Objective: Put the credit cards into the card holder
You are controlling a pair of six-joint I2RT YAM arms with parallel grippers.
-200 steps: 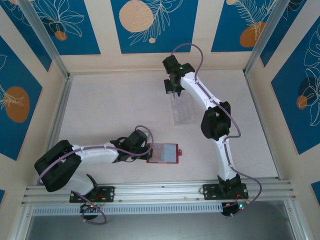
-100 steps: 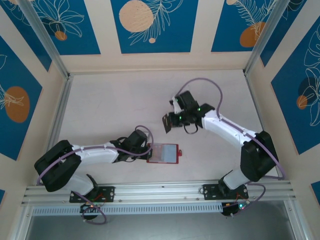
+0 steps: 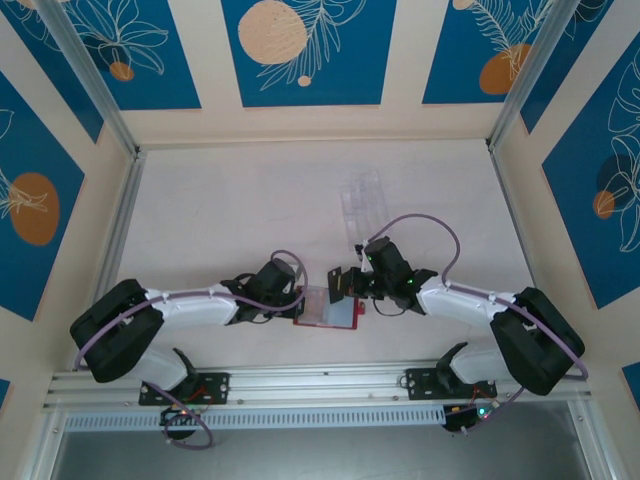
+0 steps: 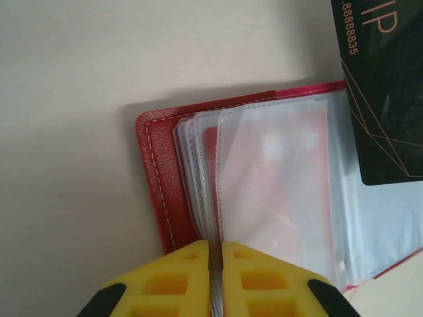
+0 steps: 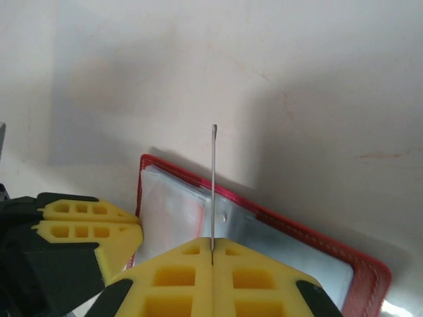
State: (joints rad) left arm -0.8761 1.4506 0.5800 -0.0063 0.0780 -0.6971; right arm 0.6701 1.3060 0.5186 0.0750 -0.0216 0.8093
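1. Table (image 3: 220,210): I read it as the work surface. Both arms meet near its front edge, at the middle.

2. Clear tray (image 3: 362,197): it stands further back, well apart from the work. Its contents are too small for me to identify, so I cannot count what cards are left to move.

3. Card holder (image 3: 330,308): it lies open and flat, clear sleeves (image 4: 277,185) facing up. One sleeve shows red through it. I cannot tell whether that is a seated card or the cover behind.

4. Black card (image 4: 383,92): it hangs over the far corner of the open holder. The right wrist view shows it edge-on, standing upright above the sleeves. I judge it is not yet inserted.

5. Left gripper (image 4: 215,264): its jaws stand almost together, pinching the sleeve stack at the holder's near edge and steadying it.

6. Right gripper (image 5: 213,254): its jaws are clamped on the black card.

Status, as I judge it: holder opened and held, one card brought to it. Remaining: slide this card into a sleeve, then fetch any others.
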